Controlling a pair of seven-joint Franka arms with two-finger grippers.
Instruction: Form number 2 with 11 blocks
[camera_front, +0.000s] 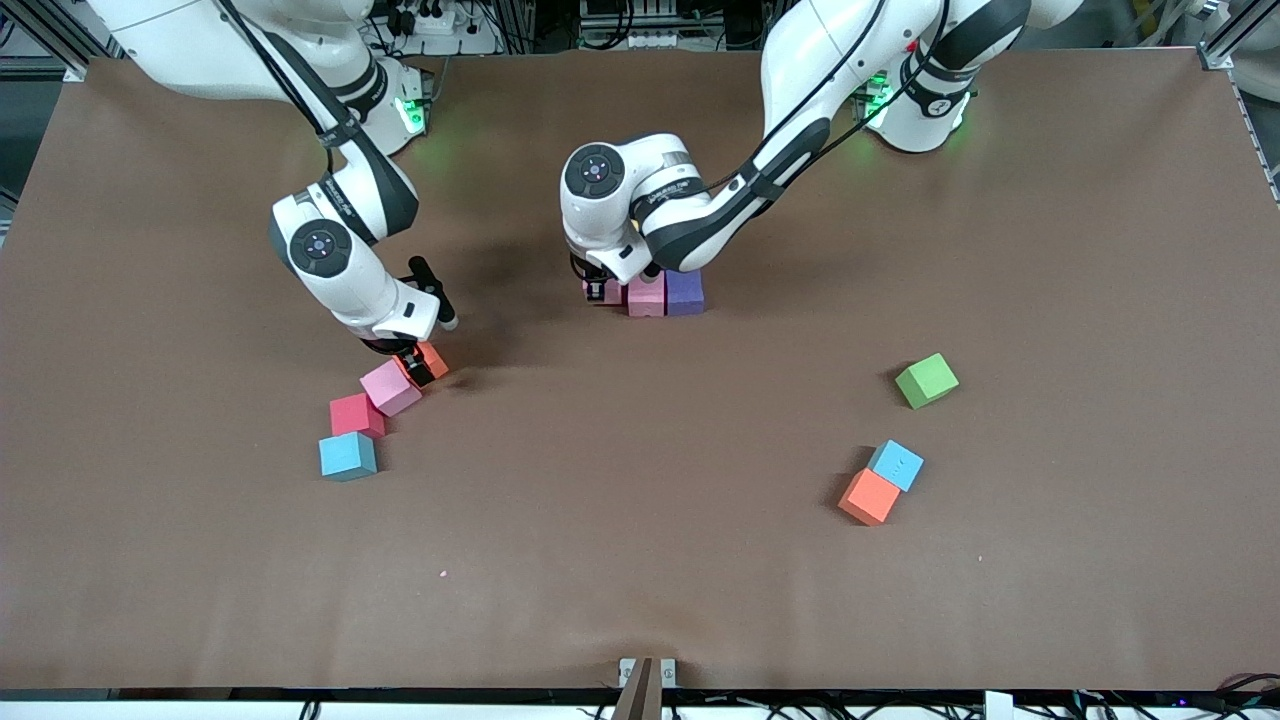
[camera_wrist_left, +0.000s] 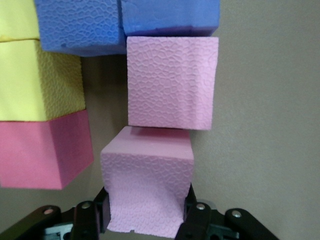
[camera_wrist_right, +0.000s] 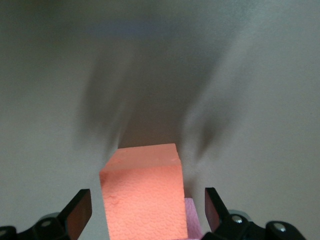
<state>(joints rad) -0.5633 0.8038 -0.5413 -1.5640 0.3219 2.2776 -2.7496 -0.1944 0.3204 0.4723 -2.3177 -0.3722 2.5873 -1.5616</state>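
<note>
Brown table (camera_front: 700, 560): the half-built number 2 (camera_front: 665, 292) sits mid-table, where a pink cube (camera_wrist_left: 147, 195) is clamped in the left gripper (camera_wrist_left: 145, 212) and lined up against another pink cube (camera_wrist_left: 172, 82), apparently to extend a row. An orange cube (camera_wrist_right: 145, 195) is straddled by the right gripper's (camera_wrist_right: 142, 212) spread fingers, seemingly for pickup. No containers are seen.

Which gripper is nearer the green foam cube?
Left. The left gripper is at the block cluster mid-table; the right gripper is toward the right arm's end, far from the green foam cube.
</note>
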